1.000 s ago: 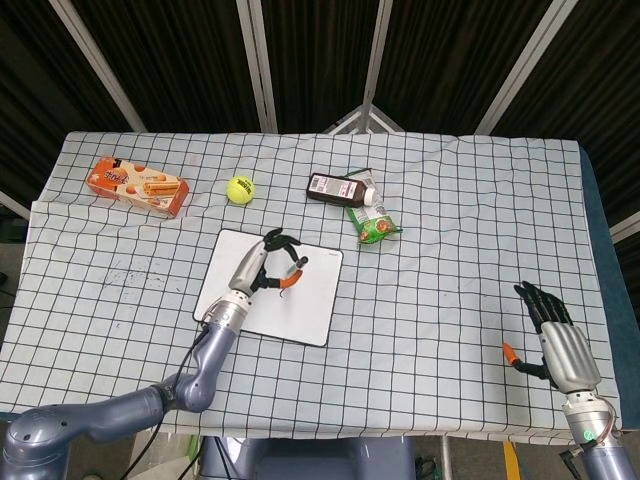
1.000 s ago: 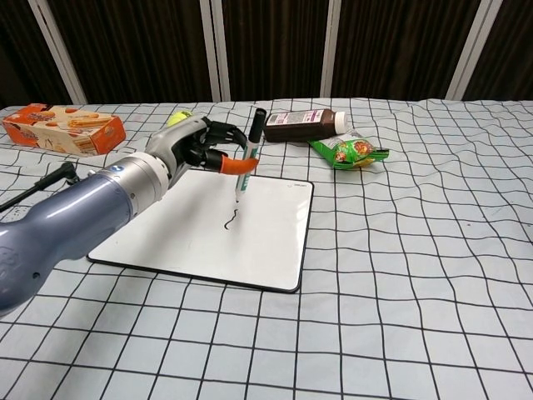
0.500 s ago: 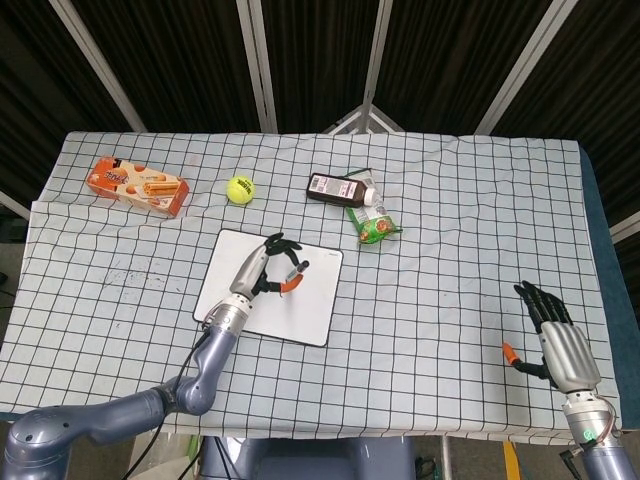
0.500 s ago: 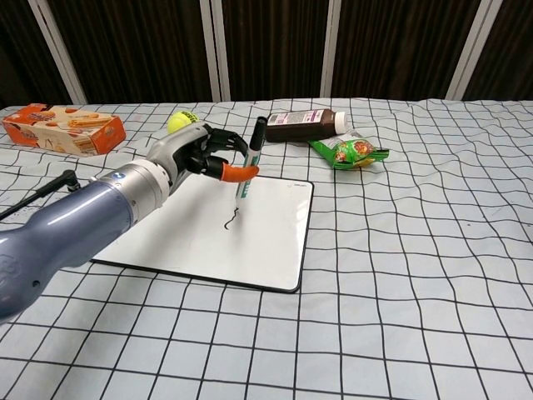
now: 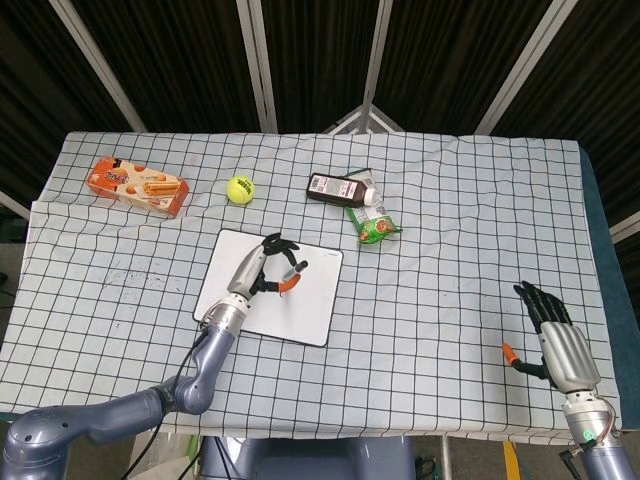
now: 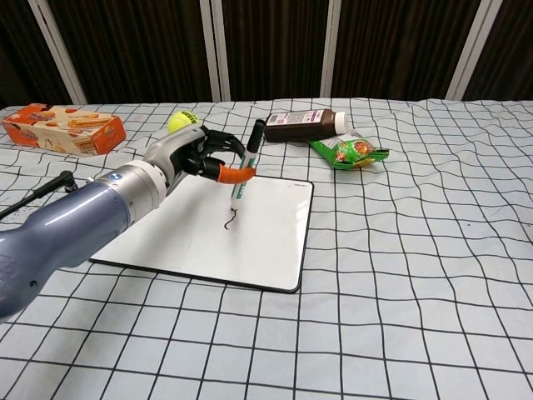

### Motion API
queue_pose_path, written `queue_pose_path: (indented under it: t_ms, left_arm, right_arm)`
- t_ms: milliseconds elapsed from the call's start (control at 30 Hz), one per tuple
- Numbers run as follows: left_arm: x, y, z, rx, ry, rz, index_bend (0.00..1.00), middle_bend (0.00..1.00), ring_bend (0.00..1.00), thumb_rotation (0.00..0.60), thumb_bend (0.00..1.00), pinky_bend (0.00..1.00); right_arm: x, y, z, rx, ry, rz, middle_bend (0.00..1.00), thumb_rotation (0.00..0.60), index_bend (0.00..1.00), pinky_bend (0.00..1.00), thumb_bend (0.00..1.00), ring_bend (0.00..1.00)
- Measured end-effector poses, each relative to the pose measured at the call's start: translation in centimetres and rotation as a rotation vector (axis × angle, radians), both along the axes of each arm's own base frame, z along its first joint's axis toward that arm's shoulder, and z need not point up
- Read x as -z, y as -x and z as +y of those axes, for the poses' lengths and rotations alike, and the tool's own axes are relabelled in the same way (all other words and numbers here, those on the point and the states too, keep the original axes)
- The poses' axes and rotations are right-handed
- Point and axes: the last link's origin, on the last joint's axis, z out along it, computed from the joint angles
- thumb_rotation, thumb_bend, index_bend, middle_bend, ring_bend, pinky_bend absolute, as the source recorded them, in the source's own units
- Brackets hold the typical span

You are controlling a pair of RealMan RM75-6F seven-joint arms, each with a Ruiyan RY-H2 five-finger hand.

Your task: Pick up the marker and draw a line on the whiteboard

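Left robot hand (image 6: 193,155) pinches an upright marker (image 6: 244,170), tip just above a short squiggle on the whiteboard (image 6: 266,237) beneath it; right robot hand (image 5: 556,337) spread, holding nothing.

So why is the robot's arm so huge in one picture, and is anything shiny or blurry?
Chest view: the left arm sits near the camera, so it looms; the whiteboard shows a little glare. Head view: sharp and evenly lit, with dark background behind the table.
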Motion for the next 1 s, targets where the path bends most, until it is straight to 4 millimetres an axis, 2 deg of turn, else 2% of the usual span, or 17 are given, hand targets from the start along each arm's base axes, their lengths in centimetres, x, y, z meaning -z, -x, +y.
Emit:
queue_pose_path:
  t_ms: [200,500,667,1000]
  left_arm:
    - [-0.2,0.5,0.4,0.009,-0.016,0.039,0.73,0.27,0.06,0.600,0.51,0.11]
    - [-1.6,3.2,1.9,-0.031,-0.069,0.120,0.73,0.27,0.06,0.600,0.52,0.11]
    - [-3.4,4.8,3.2,-0.050,-0.138,0.160,0.72,0.27,0.06,0.600,0.52,0.11]
    - [-8.7,4.8,4.7,-0.036,-0.281,0.081,0.70,0.27,0.06,0.600,0.52,0.11]
  right_arm:
    - [-0.1,0.0,0.1,0.004,-0.001,-0.005,0.00,0.600,0.00,0.00,0.33,0.00]
    - [-0.1,0.0,0.1,0.002,0.000,-0.005,0.00,0.600,0.00,0.00,0.33,0.00]
    - [-0.1,0.0,0.1,0.002,0.002,-0.002,0.00,0.600,0.00,0.00,0.33,0.00]
    - [-0.1,0.0,0.1,0.002,0.000,-0.001,0.00,0.600,0.00,0.00,0.33,0.00]
